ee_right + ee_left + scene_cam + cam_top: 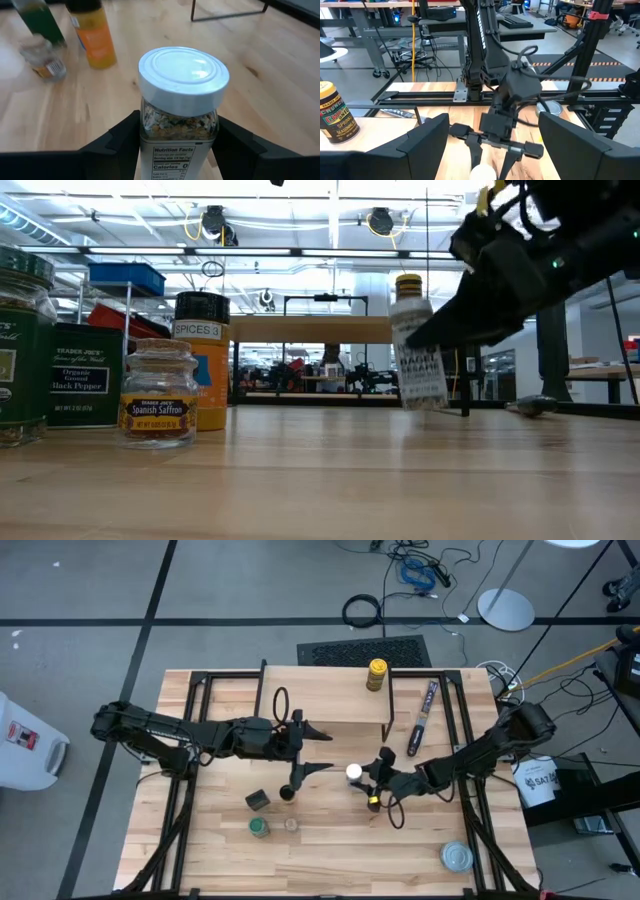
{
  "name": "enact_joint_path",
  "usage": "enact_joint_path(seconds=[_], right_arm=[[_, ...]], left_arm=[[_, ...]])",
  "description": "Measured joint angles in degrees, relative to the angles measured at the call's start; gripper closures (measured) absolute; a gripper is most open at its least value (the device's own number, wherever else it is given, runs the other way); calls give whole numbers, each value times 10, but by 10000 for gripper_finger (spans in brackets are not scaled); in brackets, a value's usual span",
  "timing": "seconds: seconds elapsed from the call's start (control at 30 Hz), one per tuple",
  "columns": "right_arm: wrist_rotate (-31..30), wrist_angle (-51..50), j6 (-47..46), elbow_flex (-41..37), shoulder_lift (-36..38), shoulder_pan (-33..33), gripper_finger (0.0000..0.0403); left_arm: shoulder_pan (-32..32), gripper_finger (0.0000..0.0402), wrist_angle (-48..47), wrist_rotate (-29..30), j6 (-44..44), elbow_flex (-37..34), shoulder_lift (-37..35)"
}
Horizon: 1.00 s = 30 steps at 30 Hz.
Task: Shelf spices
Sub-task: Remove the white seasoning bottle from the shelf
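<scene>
Right wrist view: we see right hand (175,137) clamping white-lidded jar (181,100); left hand (318,748) wide, nothing held.

light wooden table (330,865) with shelf (330,700), 6 spice containers (259,827), silver tin (456,857)

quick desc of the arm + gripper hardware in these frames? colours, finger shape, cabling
Both arms are matte black with chunky segmented links. The left gripper has two long, tapered, pointed black fingers, flat and wedge-shaped up close. The right gripper has the same black fingers, plus a small yellow marking near its tip and thin black cable loops along the wrist. No logos readable.
</scene>
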<state>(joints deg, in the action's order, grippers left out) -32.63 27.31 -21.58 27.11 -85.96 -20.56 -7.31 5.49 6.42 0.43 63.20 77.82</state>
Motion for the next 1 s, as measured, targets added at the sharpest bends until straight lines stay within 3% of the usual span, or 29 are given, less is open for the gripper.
enact_joint_path(seconds=[1.0], right_arm=[[-4,-14,-16,1,-20,0,204]], left_arm=[[0,84,0,0,0,0,0]])
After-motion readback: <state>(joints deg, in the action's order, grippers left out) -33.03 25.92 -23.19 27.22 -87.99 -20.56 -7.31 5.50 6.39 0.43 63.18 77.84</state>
